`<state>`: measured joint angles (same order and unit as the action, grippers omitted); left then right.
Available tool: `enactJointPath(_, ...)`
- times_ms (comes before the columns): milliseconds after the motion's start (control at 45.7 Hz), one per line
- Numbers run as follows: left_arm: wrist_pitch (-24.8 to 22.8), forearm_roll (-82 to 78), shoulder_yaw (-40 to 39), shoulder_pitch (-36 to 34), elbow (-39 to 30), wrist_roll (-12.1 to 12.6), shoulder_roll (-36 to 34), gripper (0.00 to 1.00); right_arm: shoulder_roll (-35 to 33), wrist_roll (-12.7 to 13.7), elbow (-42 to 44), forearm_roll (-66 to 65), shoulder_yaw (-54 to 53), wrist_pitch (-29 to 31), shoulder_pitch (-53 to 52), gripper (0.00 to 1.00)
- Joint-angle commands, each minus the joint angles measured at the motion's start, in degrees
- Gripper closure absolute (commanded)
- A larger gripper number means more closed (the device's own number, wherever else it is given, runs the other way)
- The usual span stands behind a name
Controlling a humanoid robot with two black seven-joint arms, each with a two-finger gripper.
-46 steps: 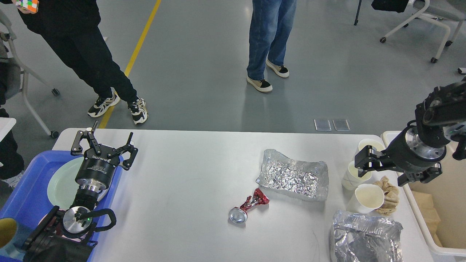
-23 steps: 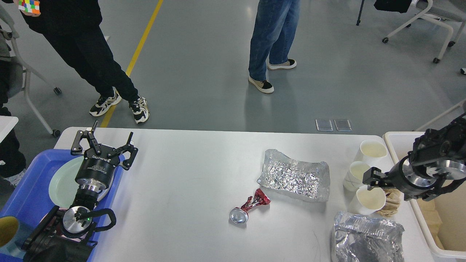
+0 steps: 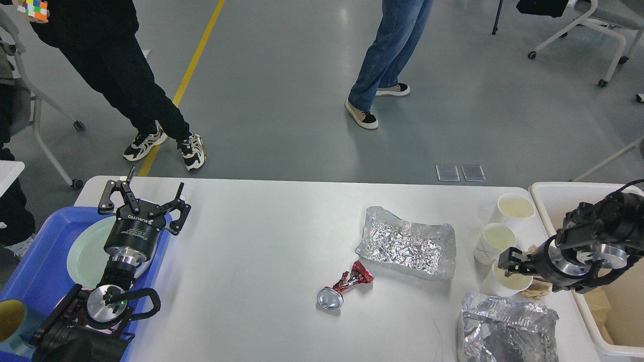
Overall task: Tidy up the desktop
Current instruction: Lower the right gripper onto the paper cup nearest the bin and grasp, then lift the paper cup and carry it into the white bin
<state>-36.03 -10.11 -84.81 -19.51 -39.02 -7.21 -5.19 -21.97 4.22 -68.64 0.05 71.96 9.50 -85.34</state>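
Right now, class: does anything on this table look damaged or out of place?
Yes. A crushed red can lies on its side mid-desktop, twisted flat. Two crumpled foil sheets lie loose beside three paper cups.

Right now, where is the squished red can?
In the head view, the crushed red can lies on the desktop, a bit right of the middle, just in front of the open foil tray and left of the paper cups.

Matte, smooth desktop; crinkled shiny foil tray; crushed glossy metal can; paper cups; blue plastic tray.
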Motion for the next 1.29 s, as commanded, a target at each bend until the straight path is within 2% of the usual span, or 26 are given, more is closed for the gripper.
enactJointPath(0,0.00,0.00,0.00,0.00,0.00,0.00,0.00,0.04,0.00,0.00,2.90,2.94,-1.65,0.08,2.55,0.18)
enactJointPath(44,0.00,0.00,0.00,0.00,0.00,0.00,0.00,0.04,0.00,0.00,3.08,3.38,-1.65,0.08,2.81,0.20)
enactJointPath(175,0.00,0.00,0.00,0.00,0.00,0.00,0.00,0.04,0.00,-0.09,2.99,3.47,-1.74,0.43,3.17,0.39)
enactJointPath(285,0.00,0.00,0.00,0.00,0.00,0.00,0.00,0.04,0.00,-0.09,2.99,3.56,-1.82,0.69,3.25,0.59)
enactJointPath(350,0.00,0.00,0.00,0.00,0.00,-0.09,0.00,0.04,0.00,-0.09,2.99,3.64,-1.82,0.52,3.69,0.66)
enactJointPath(416,0.00,0.00,0.00,0.00,0.00,0.00,0.00,0.04,0.00,-0.09,2.99,3.64,-1.91,0.26,4.22,0.68)
enactJointPath(503,0.00,0.00,0.00,0.00,0.00,0.00,0.00,0.04,0.09,-0.09,3.08,3.73,-2.44,0.17,4.83,0.78)
enactJointPath(613,0.00,0.00,0.00,0.00,0.00,0.00,0.00,0.04,0.09,-0.09,3.16,4.87,-3.76,0.17,5.36,1.00)
enactJointPath(1138,0.00,0.00,0.00,0.00,0.00,0.00,0.00,0.04,-0.79,0.00,0.80,7.69,-3.85,0.87,1.85,1.00)
enactJointPath(1269,0.00,0.00,0.00,0.00,0.00,0.00,0.00,0.04,-2.02,0.00,-1.58,7.77,-3.76,4.29,-3.06,1.00)
